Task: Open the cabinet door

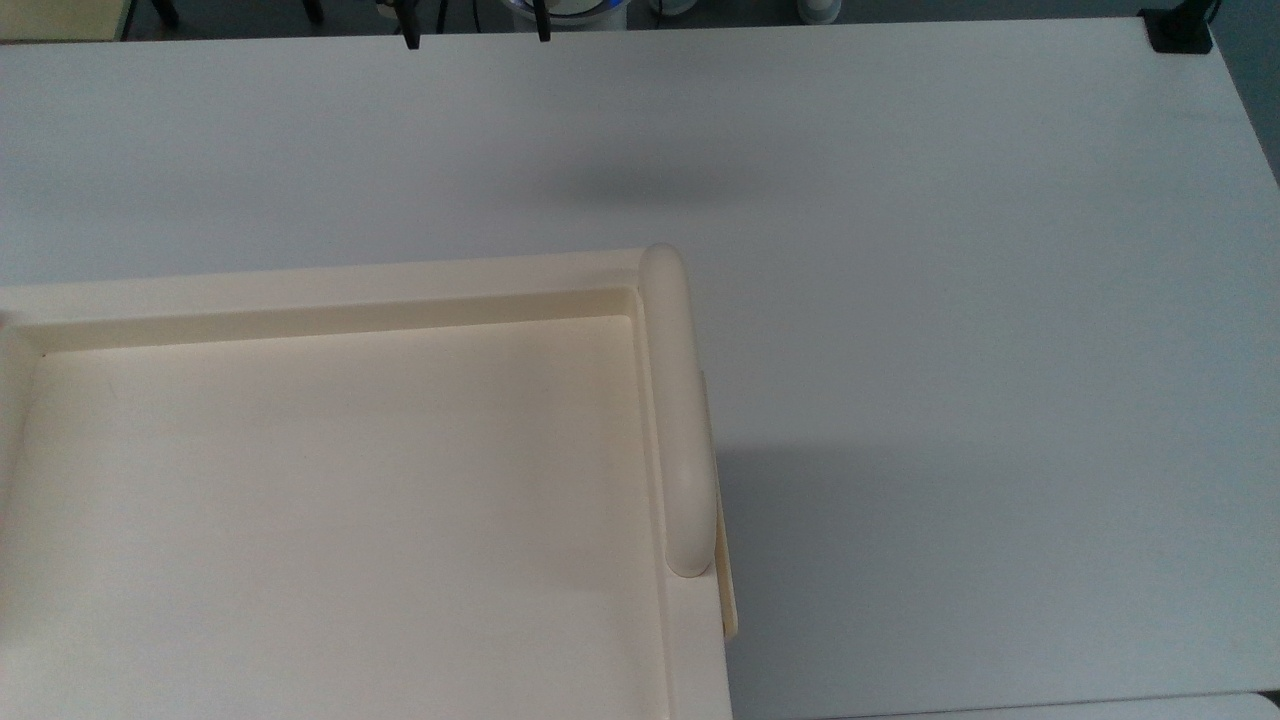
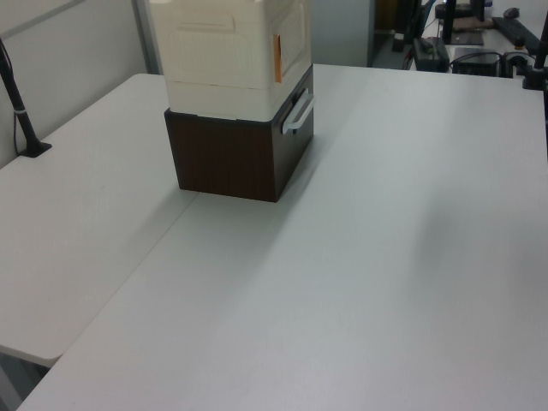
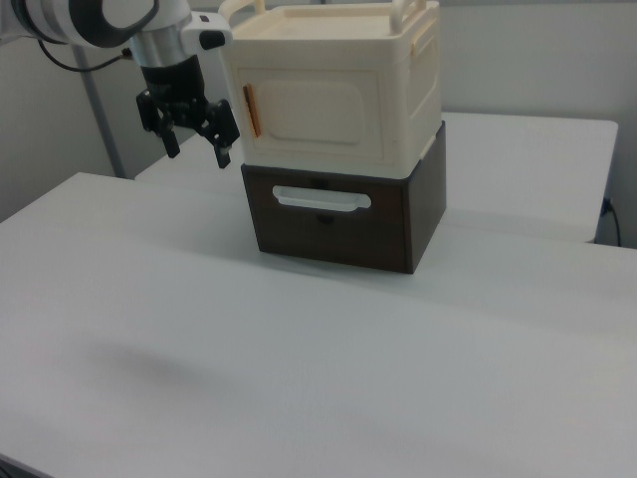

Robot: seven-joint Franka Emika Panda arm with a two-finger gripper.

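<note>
Splayed pincer (image 3: 198, 146) beside cabinet door (image 3: 311, 112)

The counter (image 3: 299, 368) lies bare in front of the cream cabinet (image 3: 338, 90), which sits on a dark drawer box (image 3: 343, 214). The spread-fingered pincer (image 3: 197, 142) hangs just beside the cabinet door (image 3: 309, 110), air between them.

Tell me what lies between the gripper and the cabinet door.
Nothing. In the right view the open gripper hangs in the air just off the right view's left of the cabinet door, near its orange strip; the gap between is bare.
</note>
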